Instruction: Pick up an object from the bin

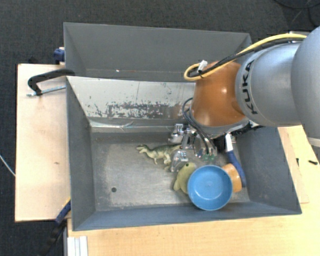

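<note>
Camera view: the gripper (179,144) hangs low over the grey bin (122,188), toward 1 o'clock of the floor's middle. How far it is open, and whether it has hold of anything, I cannot tell. A pale green toy dinosaur (156,153) lies just beside it at 8 o'clock. A blue bowl (209,188) sits at 5 o'clock, an olive lump (181,178) touching its left rim and an orange thing (236,176) at its right.

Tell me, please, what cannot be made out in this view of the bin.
- Olive-green thing: partly behind the blue bowl; kind unclear.
- Orange thing: half hidden by the bowl's rim.
- Blue stick: upper end under the arm.
- Gripper beside the toy dinosaur: contact too small to judge.
</note>
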You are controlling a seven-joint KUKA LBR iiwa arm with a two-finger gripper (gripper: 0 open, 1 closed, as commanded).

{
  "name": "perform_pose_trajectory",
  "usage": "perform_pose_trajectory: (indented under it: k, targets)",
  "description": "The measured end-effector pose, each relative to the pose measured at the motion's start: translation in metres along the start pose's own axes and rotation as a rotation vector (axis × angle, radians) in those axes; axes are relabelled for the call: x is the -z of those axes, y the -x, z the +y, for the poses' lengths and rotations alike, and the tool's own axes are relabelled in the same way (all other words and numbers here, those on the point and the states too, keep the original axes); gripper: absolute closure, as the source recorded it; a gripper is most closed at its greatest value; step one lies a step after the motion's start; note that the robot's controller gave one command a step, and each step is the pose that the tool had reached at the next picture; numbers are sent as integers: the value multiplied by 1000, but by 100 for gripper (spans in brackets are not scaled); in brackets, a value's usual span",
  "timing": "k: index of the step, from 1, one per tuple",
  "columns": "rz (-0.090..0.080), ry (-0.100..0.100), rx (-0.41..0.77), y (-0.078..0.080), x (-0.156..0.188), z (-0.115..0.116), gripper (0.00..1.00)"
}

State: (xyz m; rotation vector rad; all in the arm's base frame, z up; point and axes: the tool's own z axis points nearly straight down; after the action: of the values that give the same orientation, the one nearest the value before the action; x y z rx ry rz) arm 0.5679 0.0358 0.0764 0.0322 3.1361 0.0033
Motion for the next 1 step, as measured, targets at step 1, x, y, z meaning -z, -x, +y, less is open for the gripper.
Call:
perform_pose_trajectory:
  k: [1]
  targets:
    - [-8, -1, 106, -22, 143, -10, 100]
